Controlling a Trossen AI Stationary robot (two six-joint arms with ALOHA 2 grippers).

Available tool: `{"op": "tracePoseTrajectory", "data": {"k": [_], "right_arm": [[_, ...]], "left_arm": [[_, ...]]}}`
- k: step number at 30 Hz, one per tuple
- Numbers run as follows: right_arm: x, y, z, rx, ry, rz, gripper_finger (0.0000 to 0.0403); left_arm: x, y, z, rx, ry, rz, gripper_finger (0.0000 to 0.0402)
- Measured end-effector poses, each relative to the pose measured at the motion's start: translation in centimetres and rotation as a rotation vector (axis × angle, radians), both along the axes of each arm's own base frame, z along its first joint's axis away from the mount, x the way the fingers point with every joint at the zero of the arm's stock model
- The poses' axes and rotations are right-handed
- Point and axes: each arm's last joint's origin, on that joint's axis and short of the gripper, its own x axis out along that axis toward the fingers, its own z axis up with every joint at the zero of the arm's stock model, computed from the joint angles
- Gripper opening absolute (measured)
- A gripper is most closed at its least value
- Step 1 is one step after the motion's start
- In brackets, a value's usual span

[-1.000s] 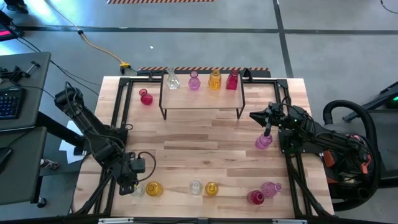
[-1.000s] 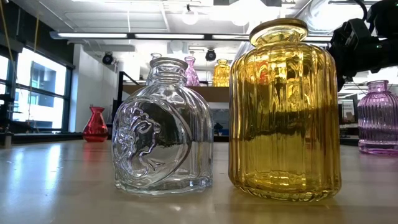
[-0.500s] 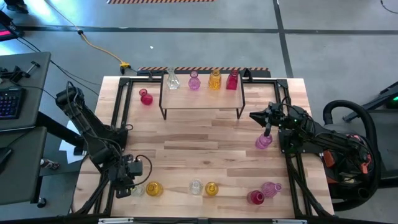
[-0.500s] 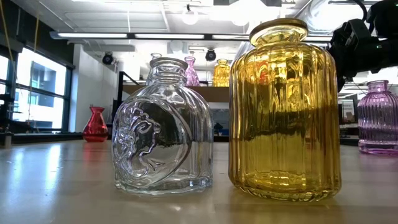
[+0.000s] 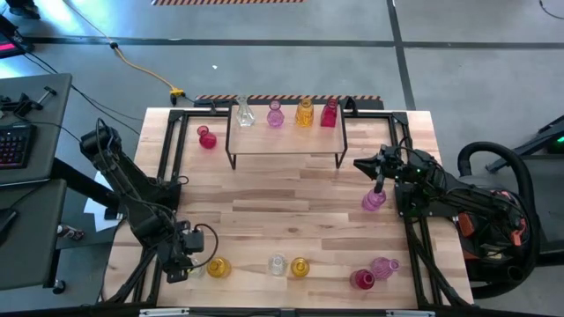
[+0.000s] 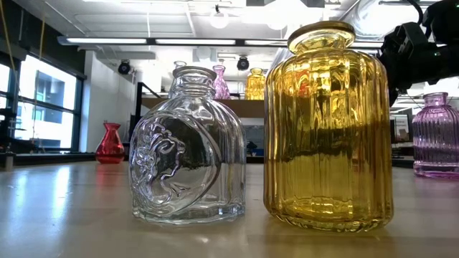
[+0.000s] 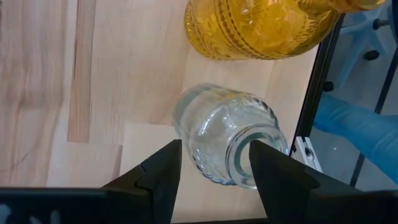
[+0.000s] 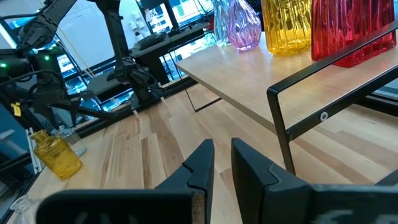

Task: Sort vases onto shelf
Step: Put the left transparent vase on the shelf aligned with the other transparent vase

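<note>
The left gripper [image 7: 211, 171] has slid down to the table's seven o'clock corner, its half-open fingers now just above the clear vase [image 7: 227, 140], so a grasp looks imminent. The right gripper [image 8: 221, 165], nearly shut and empty, waits at three o'clock beside the shelf [image 5: 286, 139], which holds four vases.

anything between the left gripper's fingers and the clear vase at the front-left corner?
Nothing. In the left wrist view the left gripper is open, its fingers just above the clear vase, with the yellow vase showing beside it.
</note>
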Motion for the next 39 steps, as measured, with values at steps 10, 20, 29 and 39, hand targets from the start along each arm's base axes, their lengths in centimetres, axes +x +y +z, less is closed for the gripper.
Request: {"op": "tracePoseTrajectory", "data": {"k": [10,20,29,39], "right_arm": [[0.0,0.0,0.0,0.0,0.0,0.0,0.0037],[0.0,0.0,0.0,0.0,0.0,0.0,0.0037],[0.0,0.0,0.0,0.0,0.0,0.0,0.0037],[0.0,0.0,0.0,0.0,0.0,0.0,0.0037]], "left_arm": [[-0.1,0.1,-0.1,0.015,0.011,0.0,0.0101],[-0.2,0.2,0.0,0.017,0.02,0.009,0.0026],[-0.2,0.2,0.0,0.018,0.029,0.024,0.0016],[-0.3,0.4,1.4,0.016,0.035,0.022,0.0016]]}}
